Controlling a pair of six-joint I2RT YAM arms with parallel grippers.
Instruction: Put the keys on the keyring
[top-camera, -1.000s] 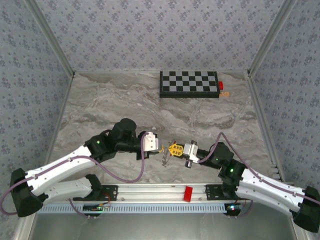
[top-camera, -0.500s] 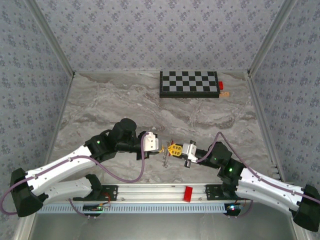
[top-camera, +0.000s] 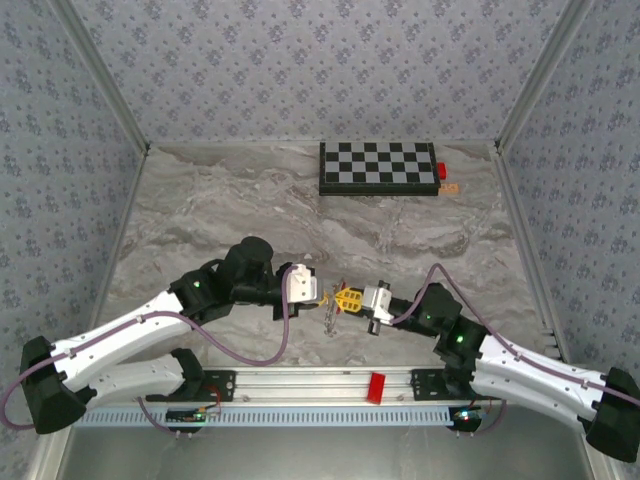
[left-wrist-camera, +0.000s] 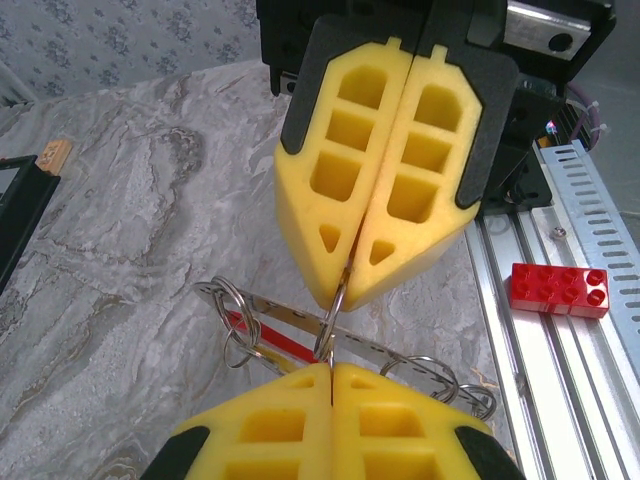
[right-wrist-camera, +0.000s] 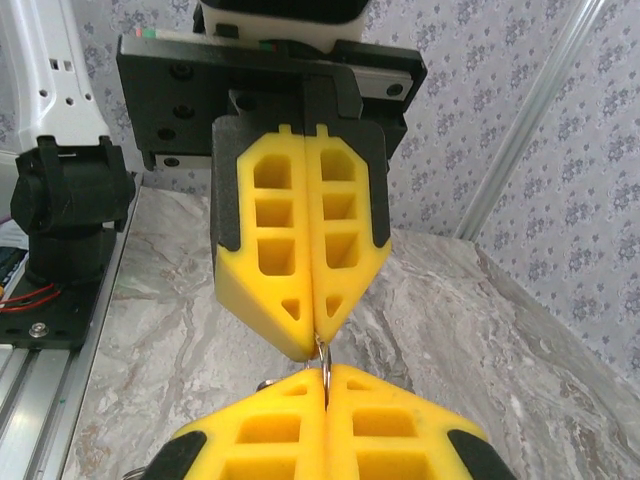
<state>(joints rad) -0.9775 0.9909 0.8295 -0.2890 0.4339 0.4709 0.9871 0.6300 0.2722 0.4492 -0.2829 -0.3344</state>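
Note:
My left gripper (top-camera: 326, 297) and right gripper (top-camera: 346, 299) meet tip to tip above the near middle of the table. Both are shut on one thin metal ring, the keyring (left-wrist-camera: 331, 318), which spans the small gap between the yellow fingertips (left-wrist-camera: 400, 400). In the right wrist view the same keyring (right-wrist-camera: 322, 352) runs from the right gripper (right-wrist-camera: 325, 372) up into the left one. Under it sit a flat perforated metal strip (left-wrist-camera: 395, 348) with more small rings and a red strip (left-wrist-camera: 272, 338). A tiny tan piece (top-camera: 450, 187), possibly one of the keys, lies far back beside the checkerboard.
The black-and-white checkerboard (top-camera: 378, 168) stands at the back, with a small red block (top-camera: 441, 171) at its right end. A red toy brick (left-wrist-camera: 558, 288) rests on the aluminium rail (top-camera: 300, 385) at the near edge. Patterned walls close in the table.
The right gripper has crept slightly left toward the left gripper. Both stay shut on the ring, and the left arm has barely moved.

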